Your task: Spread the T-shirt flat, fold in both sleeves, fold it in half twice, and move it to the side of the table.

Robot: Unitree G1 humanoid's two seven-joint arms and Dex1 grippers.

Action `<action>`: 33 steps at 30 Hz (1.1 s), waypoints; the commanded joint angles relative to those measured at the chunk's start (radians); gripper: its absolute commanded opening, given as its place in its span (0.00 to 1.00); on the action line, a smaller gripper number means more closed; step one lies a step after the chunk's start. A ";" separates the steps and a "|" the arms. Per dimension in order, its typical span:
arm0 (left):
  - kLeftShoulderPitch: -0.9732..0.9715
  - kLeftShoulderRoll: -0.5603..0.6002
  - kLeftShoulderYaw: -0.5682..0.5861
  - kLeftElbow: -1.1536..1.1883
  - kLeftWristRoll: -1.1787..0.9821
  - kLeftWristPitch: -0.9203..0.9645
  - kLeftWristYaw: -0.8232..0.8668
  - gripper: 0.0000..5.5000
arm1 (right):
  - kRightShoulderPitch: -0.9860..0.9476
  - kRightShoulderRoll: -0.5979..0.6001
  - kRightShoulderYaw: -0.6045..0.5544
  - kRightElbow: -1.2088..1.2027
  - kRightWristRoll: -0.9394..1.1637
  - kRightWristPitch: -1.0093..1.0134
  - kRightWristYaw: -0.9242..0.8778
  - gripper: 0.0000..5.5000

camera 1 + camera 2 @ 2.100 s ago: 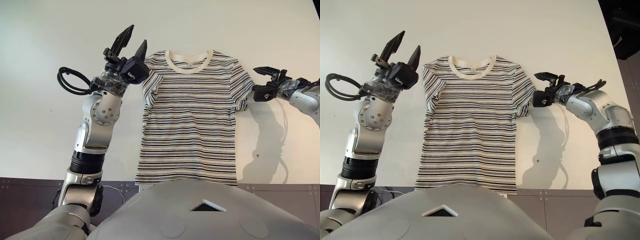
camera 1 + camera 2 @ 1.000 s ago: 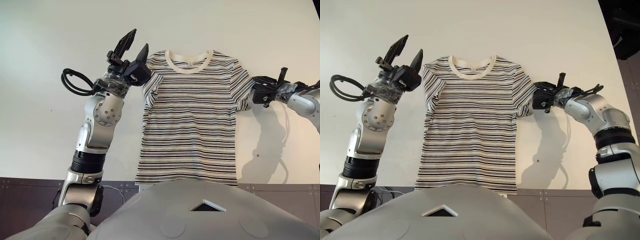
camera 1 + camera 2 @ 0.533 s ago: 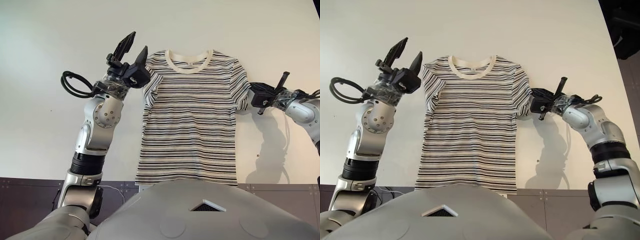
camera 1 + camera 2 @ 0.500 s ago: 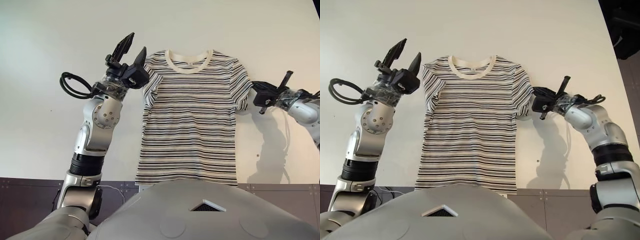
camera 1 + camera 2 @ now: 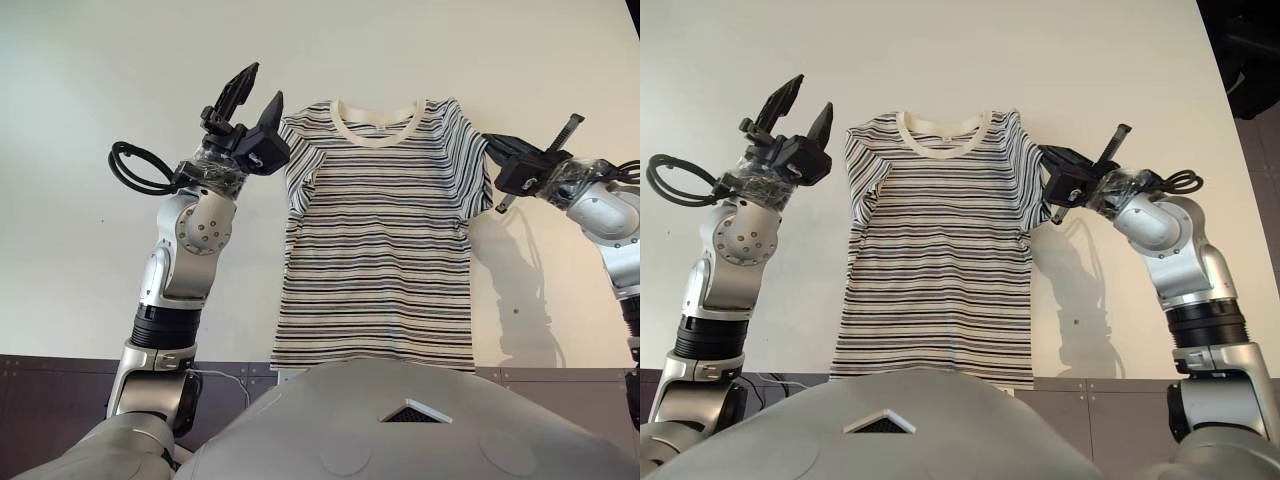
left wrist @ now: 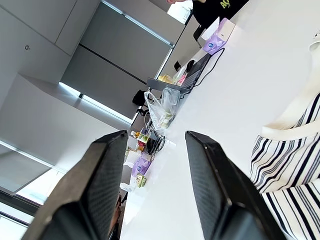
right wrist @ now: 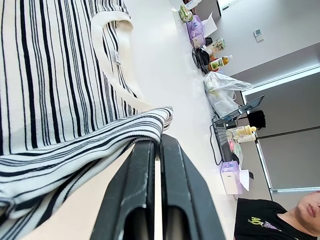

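Striped cream-and-black cotton T-shirt [image 5: 375, 250] lies mid white tabletop [image 5: 100, 120], collar pointing away from the robot, long axis near-to-far. Right gripper [image 5: 1048, 158] has just pinched its right sleeve [image 5: 470, 172] and tugged it inward, so sleeve folding looks started. Left gripper [image 5: 262, 85] hangs partly open just beside the left sleeve [image 5: 300, 155].

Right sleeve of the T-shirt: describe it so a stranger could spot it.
On the white table lies a striped T-shirt, collar away from the robot. The right sleeve is at its far corner on the robot's right; unlike the left sleeve, already folded inward, it is pinched in the right end effector.
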 commanded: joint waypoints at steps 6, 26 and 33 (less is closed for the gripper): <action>-0.034 0.008 -0.018 0.033 0.005 -0.008 -0.009 0.39 | -0.079 0.111 0.087 0.052 -0.142 0.034 -0.013 0.02; 0.294 0.265 0.132 -0.093 -0.321 -0.053 -0.357 0.39 | 0.023 -0.078 -0.141 -0.075 0.253 0.161 0.365 0.59; 0.750 0.505 0.208 -0.252 -0.482 -0.162 -0.707 0.39 | 0.501 -0.393 -0.205 -0.410 0.319 -0.123 0.685 0.60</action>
